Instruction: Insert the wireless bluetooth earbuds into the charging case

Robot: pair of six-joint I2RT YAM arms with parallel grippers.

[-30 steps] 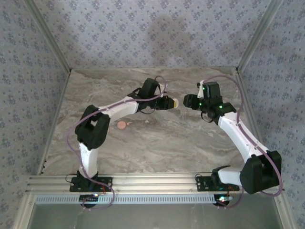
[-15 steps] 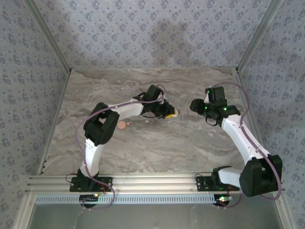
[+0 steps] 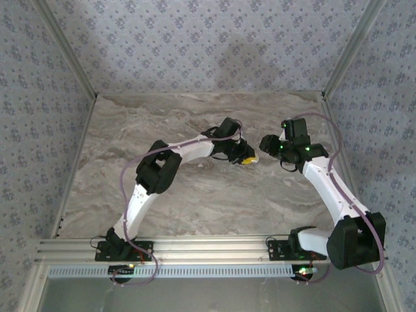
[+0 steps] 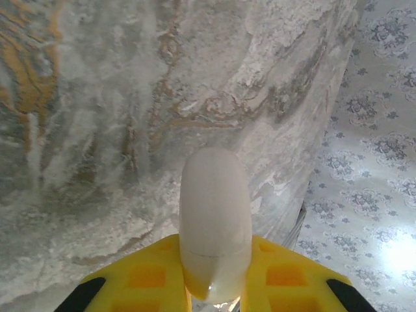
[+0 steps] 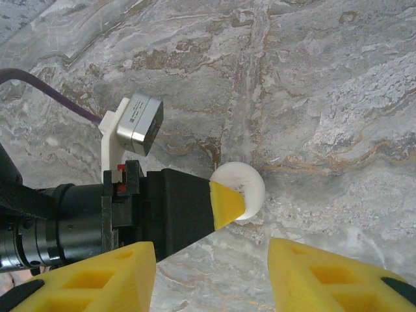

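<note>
Left fingers (image 4: 149,279) pinching the round whitish charging case (image 4: 214,221) by its edges, case hanging over the marble tabletop (image 5: 325,97), right fingers (image 5: 97,279) staying spread wide just beside the case, holding nothing

Place: a robot test bench — a lab set-up.
Frame: bare metal posts (image 3: 65,49) at the corners and a slotted metal rail (image 3: 214,248) along the near edge.
Machines: two white-and-black arms (image 3: 325,182) bolted to that rail — purple cables (image 3: 125,179) looped along them.
Surface: a marble-look table (image 3: 195,201).
Backdrop: flower-print sheets (image 3: 195,45) standing as walls on three sides.
</note>
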